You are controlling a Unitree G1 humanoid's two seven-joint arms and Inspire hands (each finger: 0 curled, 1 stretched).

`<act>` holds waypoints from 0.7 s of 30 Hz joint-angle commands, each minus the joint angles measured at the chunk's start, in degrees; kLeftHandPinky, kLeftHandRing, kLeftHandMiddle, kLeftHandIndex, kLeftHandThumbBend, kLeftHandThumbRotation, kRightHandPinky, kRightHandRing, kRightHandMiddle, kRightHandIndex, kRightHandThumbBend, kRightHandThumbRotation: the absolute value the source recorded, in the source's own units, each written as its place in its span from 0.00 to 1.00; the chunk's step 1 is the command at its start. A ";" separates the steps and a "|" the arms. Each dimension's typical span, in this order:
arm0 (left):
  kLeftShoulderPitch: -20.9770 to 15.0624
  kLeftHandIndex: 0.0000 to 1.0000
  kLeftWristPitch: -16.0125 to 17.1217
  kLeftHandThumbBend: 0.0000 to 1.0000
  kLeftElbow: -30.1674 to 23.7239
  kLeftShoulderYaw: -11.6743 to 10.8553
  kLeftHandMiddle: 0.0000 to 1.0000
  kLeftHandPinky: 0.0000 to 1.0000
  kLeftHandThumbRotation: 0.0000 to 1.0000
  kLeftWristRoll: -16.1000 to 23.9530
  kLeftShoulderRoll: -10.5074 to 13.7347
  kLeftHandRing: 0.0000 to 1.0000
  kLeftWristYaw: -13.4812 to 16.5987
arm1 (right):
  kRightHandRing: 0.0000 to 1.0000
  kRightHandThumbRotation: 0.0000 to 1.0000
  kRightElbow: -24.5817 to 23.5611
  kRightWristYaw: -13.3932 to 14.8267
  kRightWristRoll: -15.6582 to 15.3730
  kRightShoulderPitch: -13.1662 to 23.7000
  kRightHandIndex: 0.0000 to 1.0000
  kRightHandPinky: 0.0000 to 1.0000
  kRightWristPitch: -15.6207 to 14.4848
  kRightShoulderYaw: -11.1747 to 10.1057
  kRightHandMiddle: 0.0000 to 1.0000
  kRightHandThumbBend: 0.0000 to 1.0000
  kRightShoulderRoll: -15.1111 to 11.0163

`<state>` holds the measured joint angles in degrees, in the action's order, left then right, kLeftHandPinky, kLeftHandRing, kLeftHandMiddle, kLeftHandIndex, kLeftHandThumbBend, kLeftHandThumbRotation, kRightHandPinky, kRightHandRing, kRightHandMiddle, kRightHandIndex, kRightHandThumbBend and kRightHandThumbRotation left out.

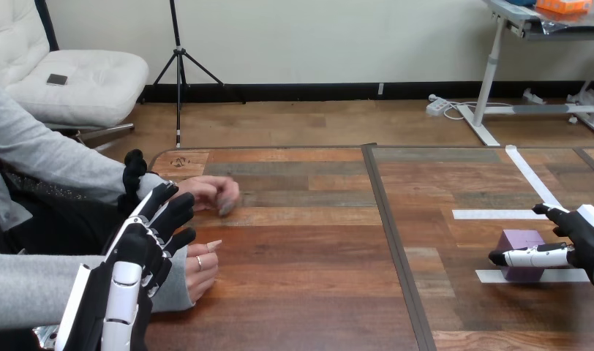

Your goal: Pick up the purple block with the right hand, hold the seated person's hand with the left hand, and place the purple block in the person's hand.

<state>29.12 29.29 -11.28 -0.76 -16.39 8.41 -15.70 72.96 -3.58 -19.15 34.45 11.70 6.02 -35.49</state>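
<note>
The purple block [519, 240], on the table [301, 292], is being bracketed by the unclosed right hand [585, 235]. The left hand [137, 252] is being held relaxed beside the person's near hand [199, 267]. Uneven closure could push the block away.

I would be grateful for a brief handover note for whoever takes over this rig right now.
Left hand: between the person's farther hand and nearer hand; whether it holds either, I cannot tell.
Right hand: open, thumb and a finger on either side of the purple block.
The block sits on the table, against a tape mark.
Done: both reaches. Left: grasp, lift, delivery.
</note>
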 commanded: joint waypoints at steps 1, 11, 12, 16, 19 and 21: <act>-2.68 0.89 0.65 0.61 -1.76 -0.14 0.87 0.85 1.00 -0.76 -0.92 0.90 -0.52 | 0.92 0.25 -0.58 0.93 -0.49 0.57 0.92 0.81 0.63 0.89 0.95 0.96 1.52; -2.65 0.89 0.21 0.61 -2.03 -0.26 0.87 0.84 1.00 -1.38 -0.79 0.89 -0.95 | 0.85 0.16 -0.35 1.14 -0.27 0.29 0.90 0.66 1.03 1.16 0.90 0.98 1.93; -2.65 0.89 0.21 0.62 -2.05 -0.28 0.87 0.84 1.00 -1.44 -0.79 0.89 -0.98 | 0.85 0.15 -0.39 1.38 -0.38 0.24 0.89 0.66 0.96 1.29 0.90 0.98 2.00; -2.65 0.89 0.30 0.62 -1.99 -0.33 0.87 0.84 1.00 -1.54 -0.84 0.89 -0.97 | 0.84 0.14 -0.31 2.36 -1.62 0.52 0.88 0.62 -0.44 2.46 0.89 0.99 2.19; -2.64 0.88 0.34 0.63 -2.03 -0.35 0.87 0.84 1.00 -1.51 -0.89 0.89 -0.88 | 0.82 0.13 -0.22 3.09 -2.44 0.58 0.88 0.59 -0.73 3.17 0.87 1.00 2.29; -2.61 0.88 0.29 0.63 -2.11 -0.37 0.86 0.84 1.00 -1.49 -0.85 0.89 -0.88 | 0.79 0.11 -0.25 3.49 -2.87 0.56 0.87 0.56 -0.73 3.48 0.85 1.00 2.37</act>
<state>29.11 29.29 -11.28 -0.77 -17.40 8.44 -16.41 72.80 -0.18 -20.75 34.48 11.58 7.77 -35.48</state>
